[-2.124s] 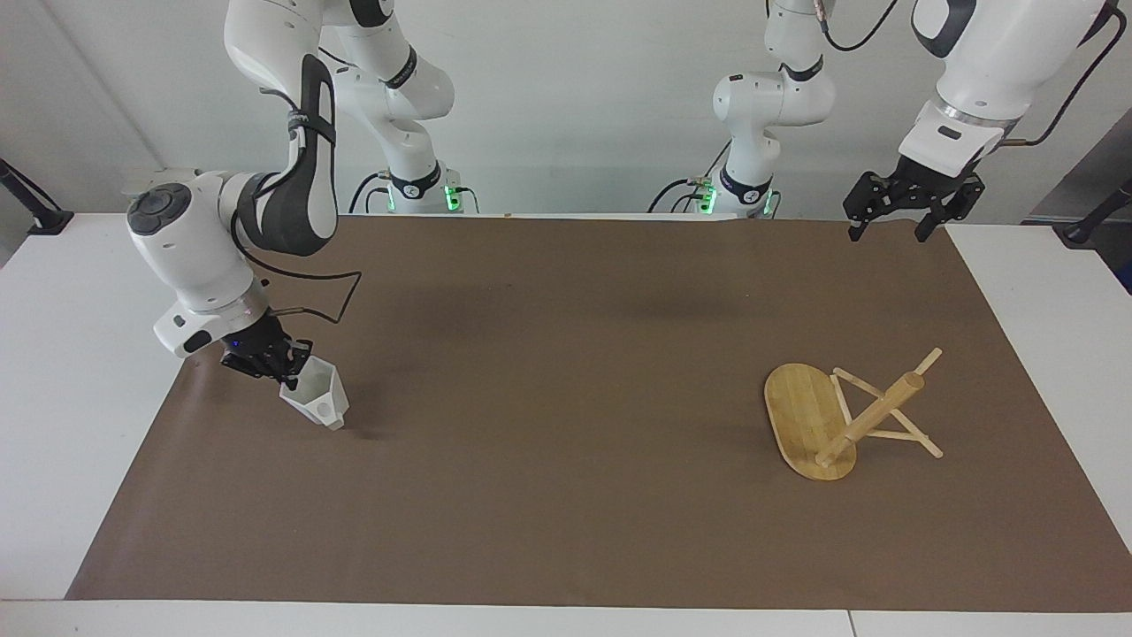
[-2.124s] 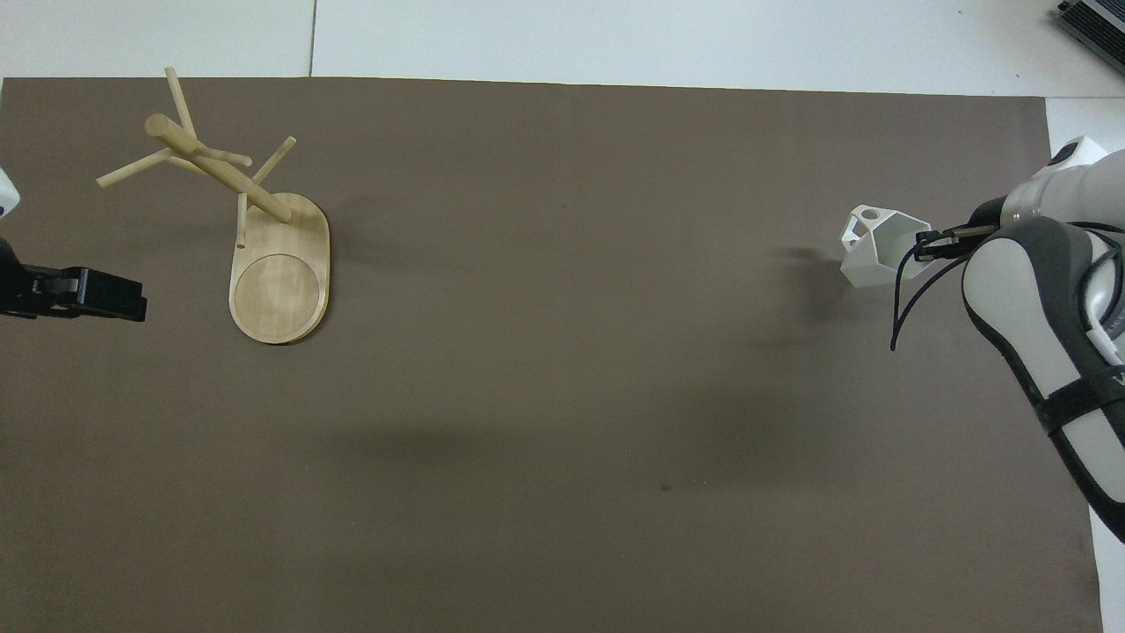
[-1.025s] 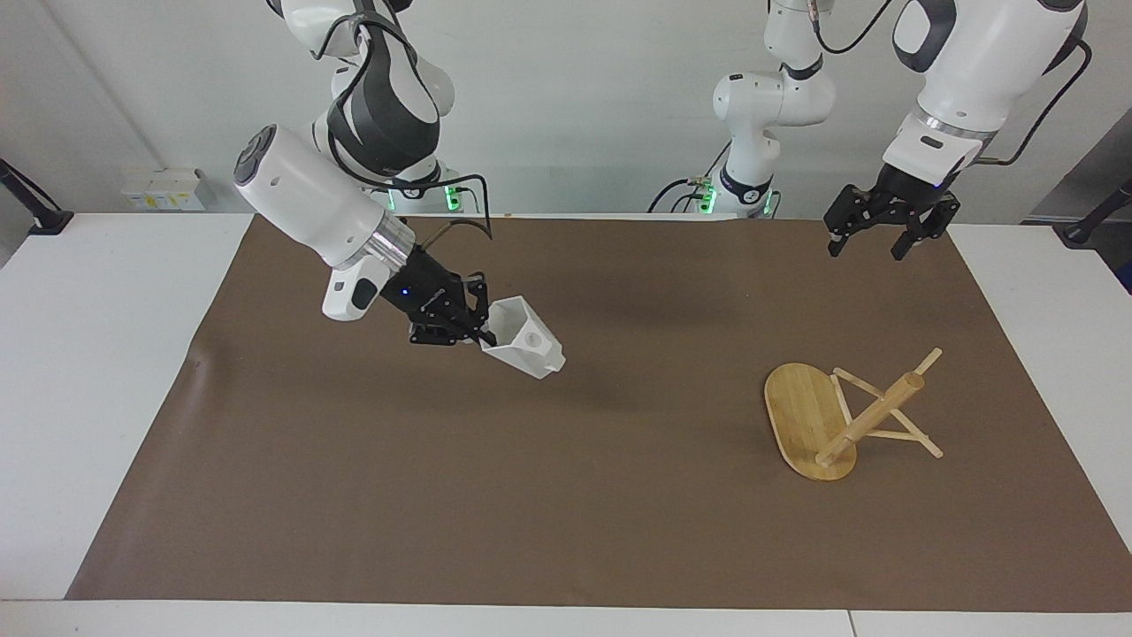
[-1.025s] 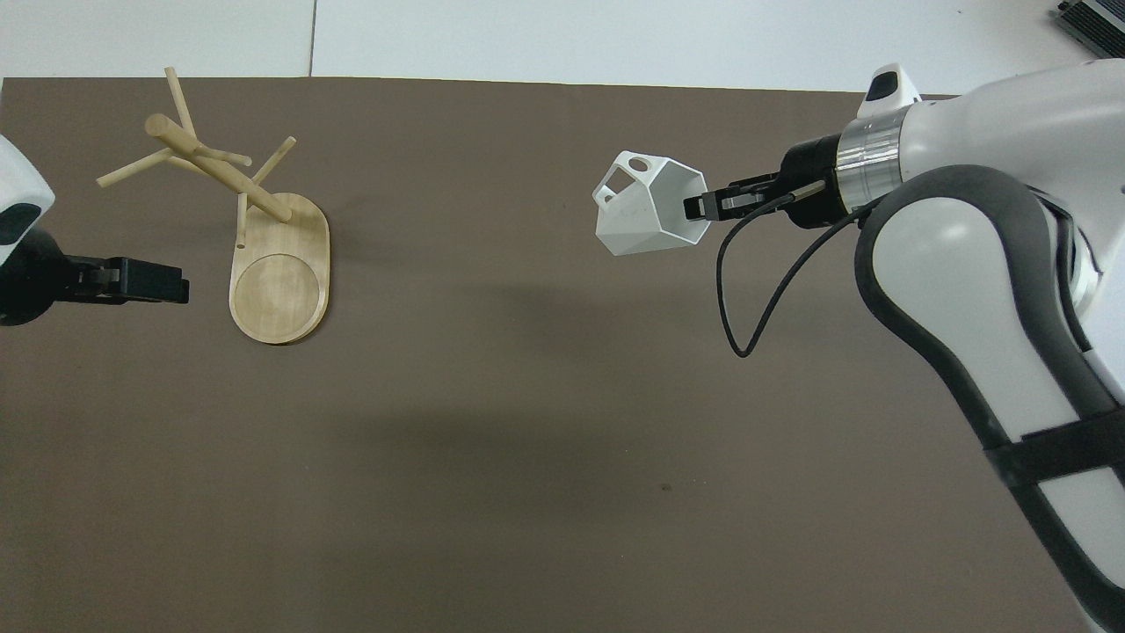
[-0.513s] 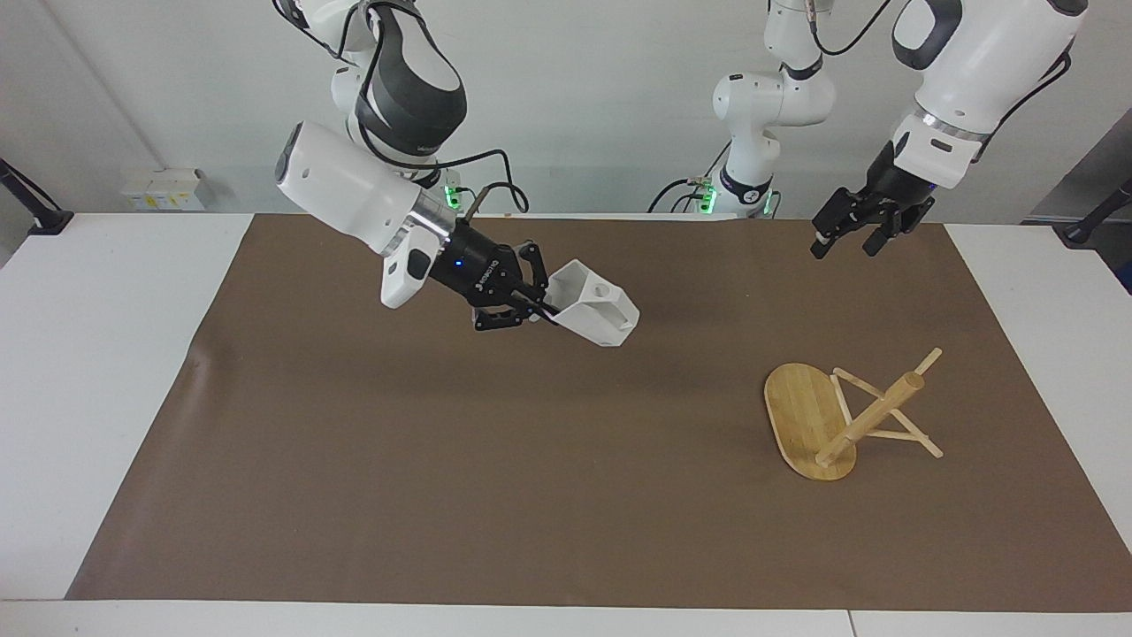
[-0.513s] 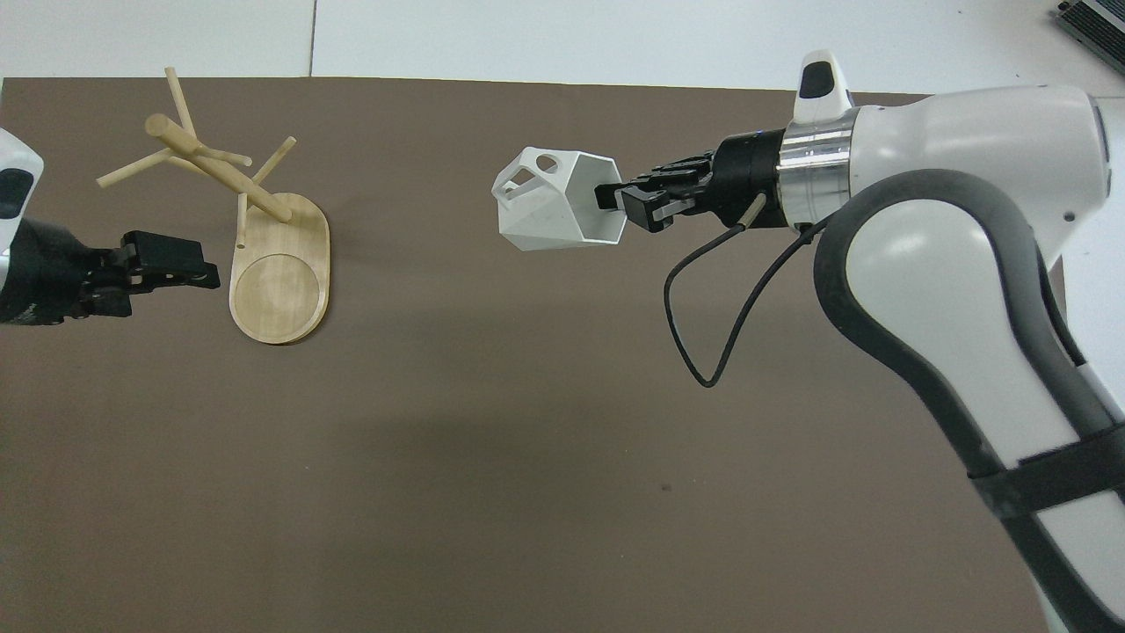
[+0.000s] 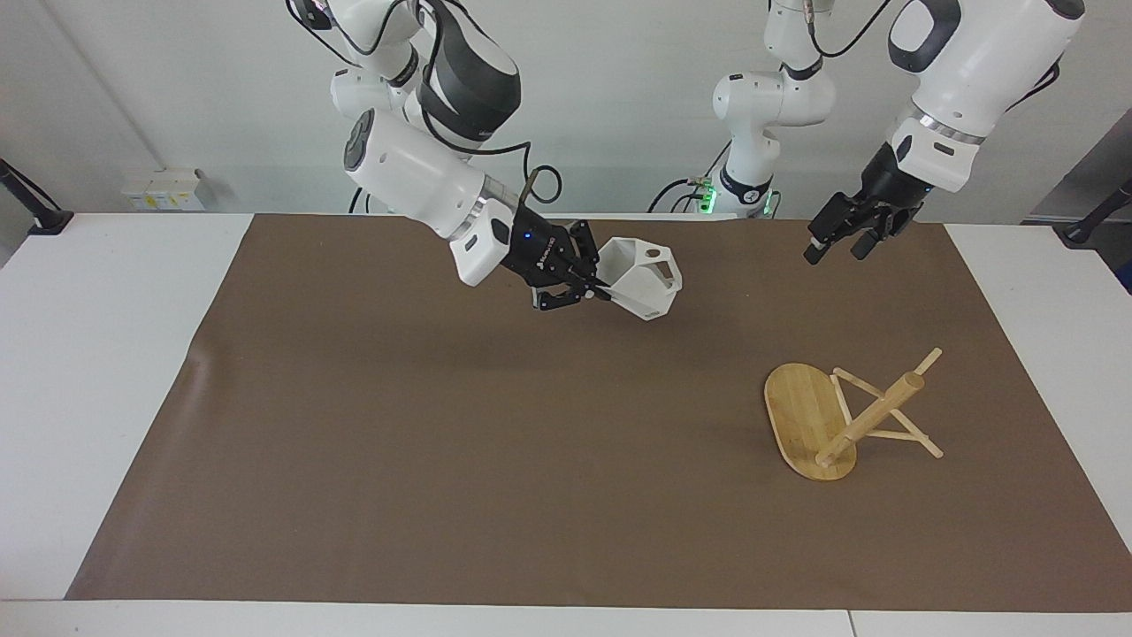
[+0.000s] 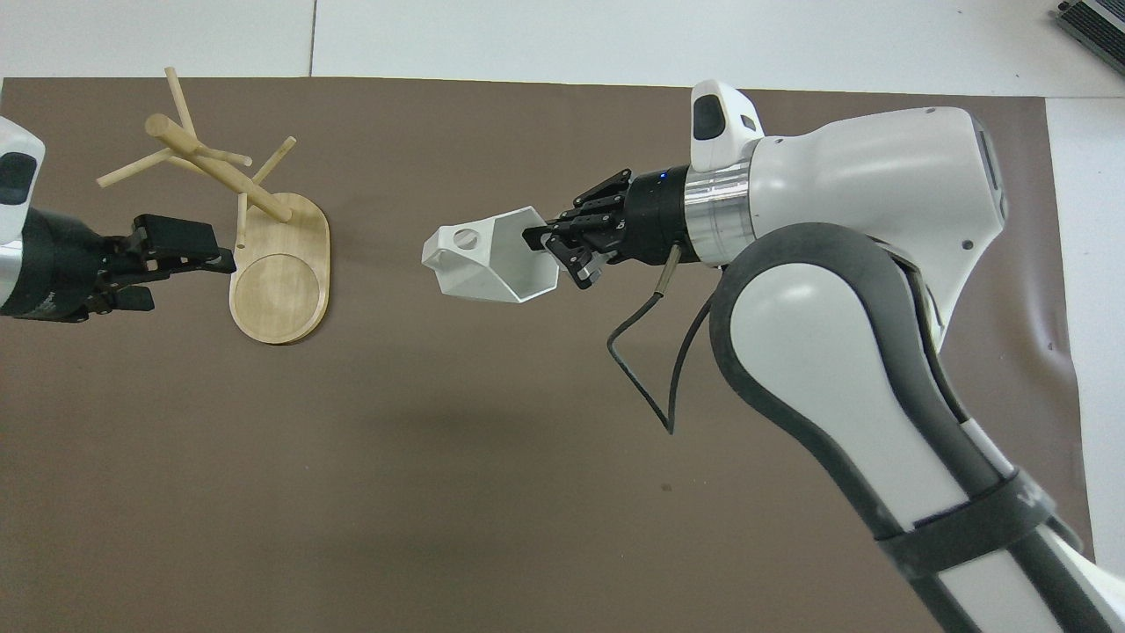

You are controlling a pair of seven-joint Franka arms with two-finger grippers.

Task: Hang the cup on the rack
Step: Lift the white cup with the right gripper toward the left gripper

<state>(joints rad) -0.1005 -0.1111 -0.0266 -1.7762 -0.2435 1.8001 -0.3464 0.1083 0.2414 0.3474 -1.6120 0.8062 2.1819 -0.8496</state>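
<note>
Cup [image 7: 646, 279] held in the air by its rim in the right claw [image 7: 591, 285], over the middle of the brown-covered bench [image 7: 442, 460], tipped on its side. Rack [image 7: 836, 420] stands well apart toward the left arm's end, its post upright. Left claw [image 7: 836, 241] hangs above it, fingers spread wide, empty. Pick-up looks done; carrying across and hooking the cup's pierced tab onto a peg are left.

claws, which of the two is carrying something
The right claw, up over the middle of the brown mat, is shut on the white cup's rim; the left claw hangs open and empty.
</note>
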